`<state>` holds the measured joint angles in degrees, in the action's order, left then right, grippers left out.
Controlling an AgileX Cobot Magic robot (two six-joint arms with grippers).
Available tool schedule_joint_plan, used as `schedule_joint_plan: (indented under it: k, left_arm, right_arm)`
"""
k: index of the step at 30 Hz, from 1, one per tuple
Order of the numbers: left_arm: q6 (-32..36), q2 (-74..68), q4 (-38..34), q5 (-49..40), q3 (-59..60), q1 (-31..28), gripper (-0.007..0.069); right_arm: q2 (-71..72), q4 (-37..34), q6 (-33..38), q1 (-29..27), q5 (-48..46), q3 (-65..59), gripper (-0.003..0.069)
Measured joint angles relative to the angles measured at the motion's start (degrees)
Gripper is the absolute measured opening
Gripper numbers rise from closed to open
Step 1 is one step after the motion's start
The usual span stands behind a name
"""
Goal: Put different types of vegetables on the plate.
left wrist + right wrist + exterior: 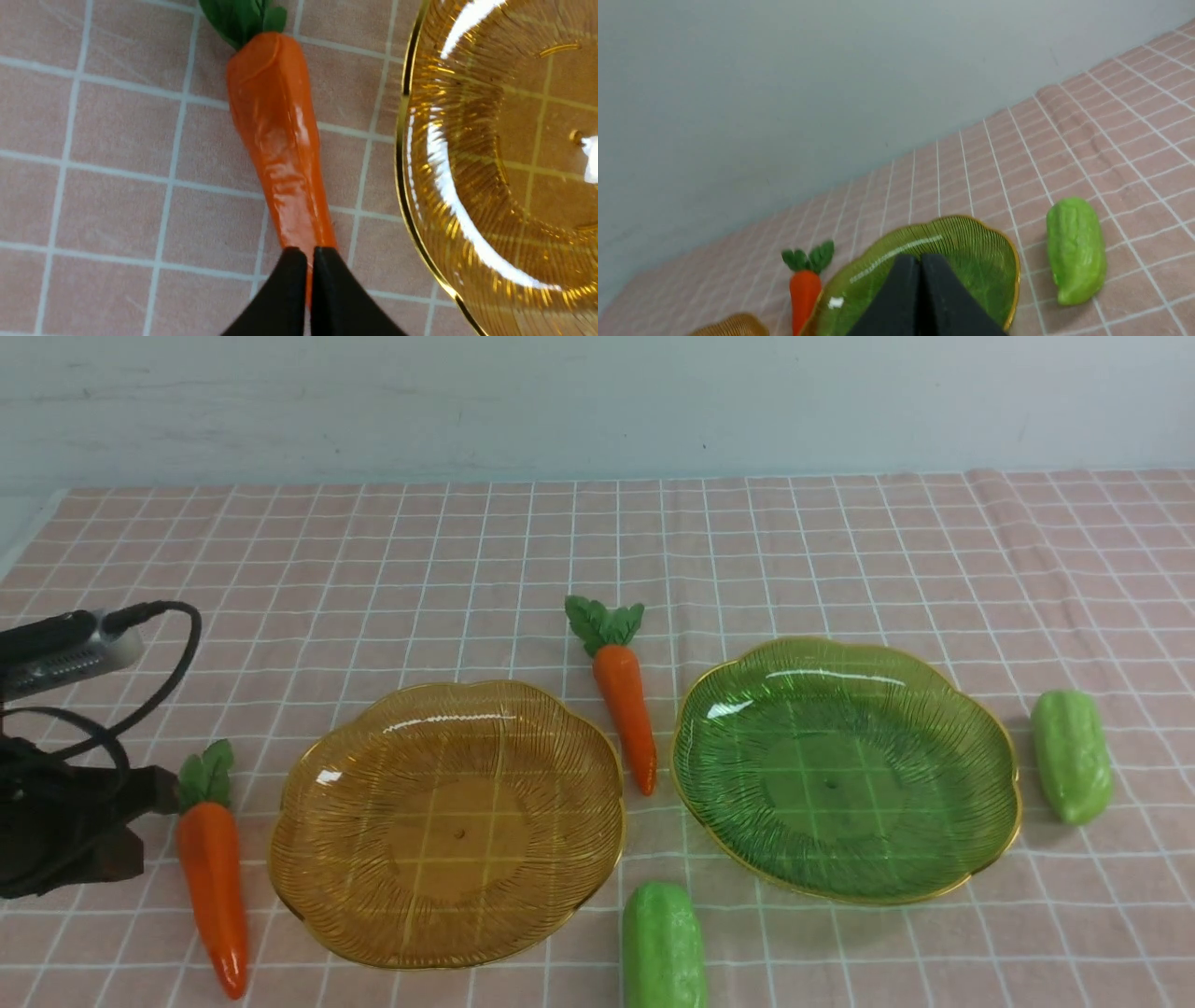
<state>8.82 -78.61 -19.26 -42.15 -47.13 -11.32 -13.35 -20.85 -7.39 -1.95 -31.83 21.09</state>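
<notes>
Two orange carrots lie on the cloth: one (pixel 213 868) left of the amber plate (pixel 448 821), one (pixel 624 705) between the amber and green plates (pixel 840 765). One light-green gourd (pixel 1072 756) lies right of the green plate and another (pixel 663 947) at the front between the plates. Both plates hold nothing. My left gripper (pixel 154 793) is beside the left carrot's leafy top. In the left wrist view its fingers (pixel 309 254) are shut and empty over that carrot (pixel 275 130). My right gripper (pixel 920 261) is shut and empty, seen before the green plate (pixel 971 252), with a gourd (pixel 1076 249) beside it.
A pink checked cloth (pixel 840 551) covers the table up to a pale wall at the back. The left arm's cables (pixel 159 653) loop at the far left. The right arm is out of the front view. The amber plate's rim (pixel 406 186) lies close beside the left carrot.
</notes>
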Motion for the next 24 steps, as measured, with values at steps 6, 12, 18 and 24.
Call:
schedule_joint_plan:
  k: [6, 12, 18, 24]
  left_arm:
    - [4.80, -4.44, -0.16, 4.61, -0.31, -0.03, 0.0088]
    - [7.24, -10.44, -2.71, 9.67, -0.31, -0.03, 0.0352]
    - [7.43, -15.37, -4.50, 11.38, -0.31, -0.03, 0.0515]
    - [7.43, -18.58, -4.68, 11.85, -0.38, -0.03, 0.0477]
  right_arm:
    - [-12.21, 0.67, 5.83, 0.00, -11.18, 10.77, -0.0015]
    - [-19.05, -1.96, 10.50, 0.00, -13.93, 14.62, -0.0015]
    - [-20.97, -5.82, 14.21, 0.00, -13.98, 14.67, -0.0015]
    - [-21.11, -6.54, 16.04, 0.00, -13.70, 14.67, -0.0015]
